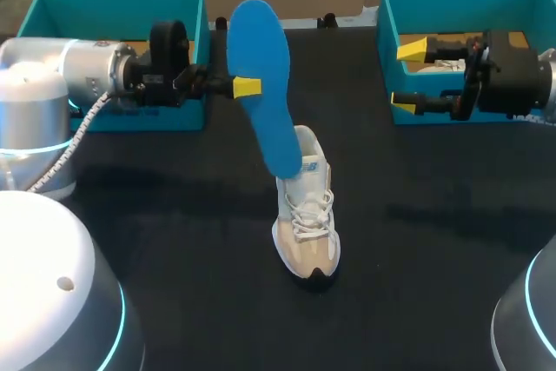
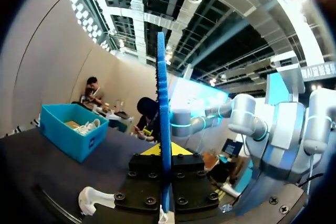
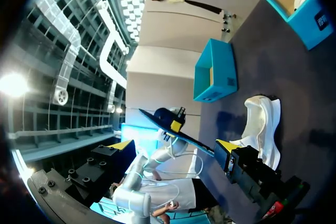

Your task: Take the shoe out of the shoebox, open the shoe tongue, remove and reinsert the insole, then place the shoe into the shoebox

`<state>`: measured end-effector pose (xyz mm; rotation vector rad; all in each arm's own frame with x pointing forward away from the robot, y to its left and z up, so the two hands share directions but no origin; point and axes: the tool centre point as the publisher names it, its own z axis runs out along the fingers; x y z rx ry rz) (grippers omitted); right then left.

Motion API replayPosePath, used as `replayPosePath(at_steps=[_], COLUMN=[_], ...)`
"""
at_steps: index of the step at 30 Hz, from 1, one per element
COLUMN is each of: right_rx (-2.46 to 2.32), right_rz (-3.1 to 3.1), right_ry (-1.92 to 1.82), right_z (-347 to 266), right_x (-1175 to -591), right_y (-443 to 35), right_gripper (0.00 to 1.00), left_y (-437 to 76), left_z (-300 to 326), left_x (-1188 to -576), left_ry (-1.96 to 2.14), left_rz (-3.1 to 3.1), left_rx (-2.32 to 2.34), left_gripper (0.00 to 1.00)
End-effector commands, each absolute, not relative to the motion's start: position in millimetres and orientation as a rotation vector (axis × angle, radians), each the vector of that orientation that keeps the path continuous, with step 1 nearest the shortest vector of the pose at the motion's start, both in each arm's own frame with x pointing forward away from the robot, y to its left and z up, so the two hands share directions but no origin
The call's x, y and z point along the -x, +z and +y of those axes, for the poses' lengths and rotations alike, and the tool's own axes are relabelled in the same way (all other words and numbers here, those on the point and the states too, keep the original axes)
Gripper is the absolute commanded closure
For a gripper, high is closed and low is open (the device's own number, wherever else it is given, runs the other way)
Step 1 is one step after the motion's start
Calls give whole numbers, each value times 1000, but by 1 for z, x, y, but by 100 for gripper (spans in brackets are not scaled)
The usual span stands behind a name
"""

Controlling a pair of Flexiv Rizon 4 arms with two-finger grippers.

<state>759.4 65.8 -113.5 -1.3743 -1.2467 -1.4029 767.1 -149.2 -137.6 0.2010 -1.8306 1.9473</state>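
While the right hand (image 1: 408, 76) hangs spread apart, the left hand (image 1: 244, 87) is clamped on the blue insole (image 1: 261, 41).

"What do you count on the table (image 1: 156, 215)?"

"Two teal boxes: a shoebox (image 1: 104, 10) at the far left corner, a second shoebox (image 1: 452, 6) at the far right."

"And the rest?"

"Two white ones: a shoe (image 1: 306, 215) mid-table, another shoe (image 1: 445, 65) inside the right-hand box. One blue insole (image 1: 265, 67). Two grippers: left gripper (image 1: 239, 85), right gripper (image 1: 408, 76)."
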Motion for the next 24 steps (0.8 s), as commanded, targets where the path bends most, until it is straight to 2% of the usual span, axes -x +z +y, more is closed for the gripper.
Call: replayPosePath(at_steps=[1, 9, 24], right_rx=[1378, 1378, 1378], right_rz=[-1248, -1248, -1248], right_ry=[-1400, -1400, -1400], right_z=[67, 67, 67], right_x=[-759, -759, -759], right_y=[-113, -113, -113], right_gripper=[0, 0, 0], left_y=[-146, -147, -148], left_z=[-152, -159, -157], left_x=[-775, -780, -778], left_ry=[1900, 1604, 1185], left_rz=[-1691, -1610, -1262], left_rx=[-206, -568, -848], left_gripper=[100, 100, 100])
